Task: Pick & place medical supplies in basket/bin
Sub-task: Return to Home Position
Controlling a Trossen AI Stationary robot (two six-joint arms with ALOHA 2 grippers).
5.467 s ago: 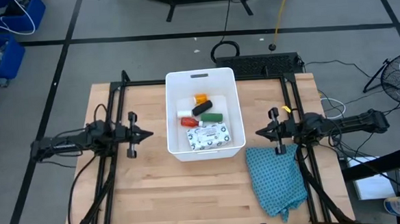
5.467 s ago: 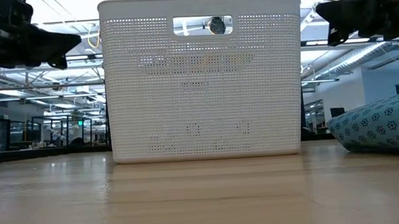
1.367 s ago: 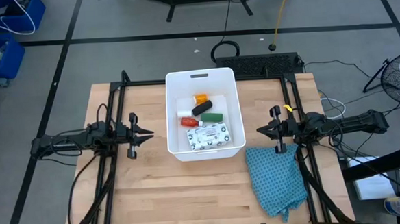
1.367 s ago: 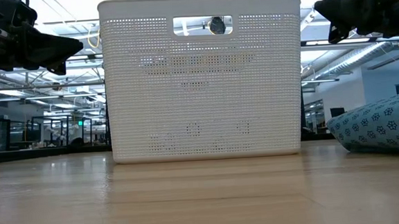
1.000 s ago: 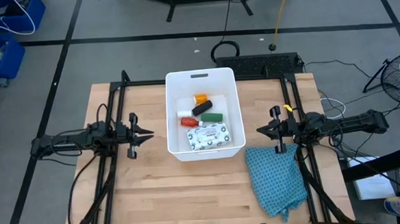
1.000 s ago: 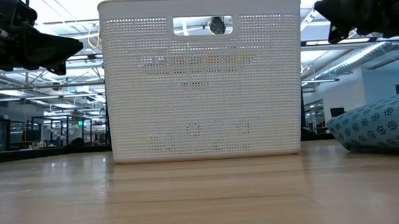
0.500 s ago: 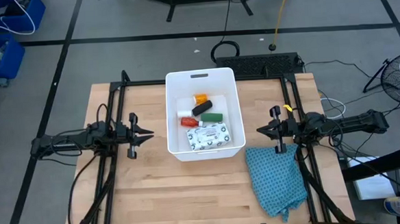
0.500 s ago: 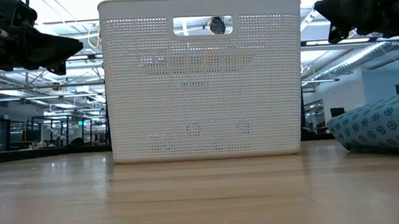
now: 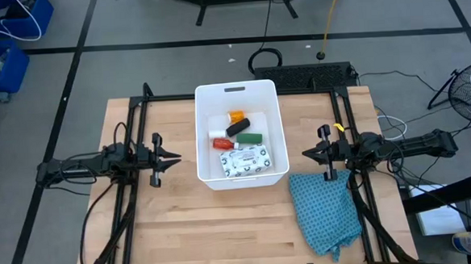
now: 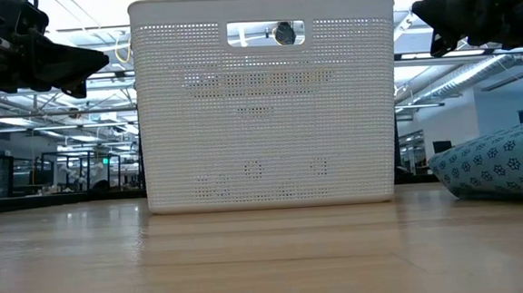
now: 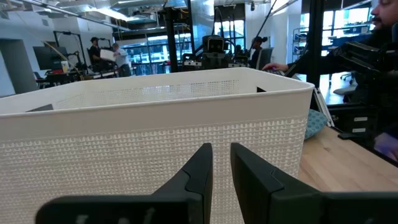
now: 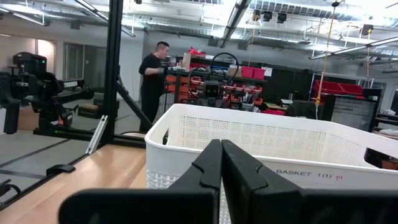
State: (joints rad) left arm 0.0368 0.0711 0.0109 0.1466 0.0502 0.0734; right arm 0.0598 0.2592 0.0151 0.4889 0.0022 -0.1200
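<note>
2 arms wait, 1 on each side of the bin.
On the desk [image 9: 176, 224] the white bin [image 9: 202, 134] holds the medical supplies [image 9: 243, 157], its long sides facing the arms. Left jaws, open a crack, and right jaws, pressed together, hold nothing and point at it, equally near.

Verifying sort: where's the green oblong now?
High view: the green oblong lies inside the large white plastic tub, between the black oblong and the white printed flat packet.
</note>
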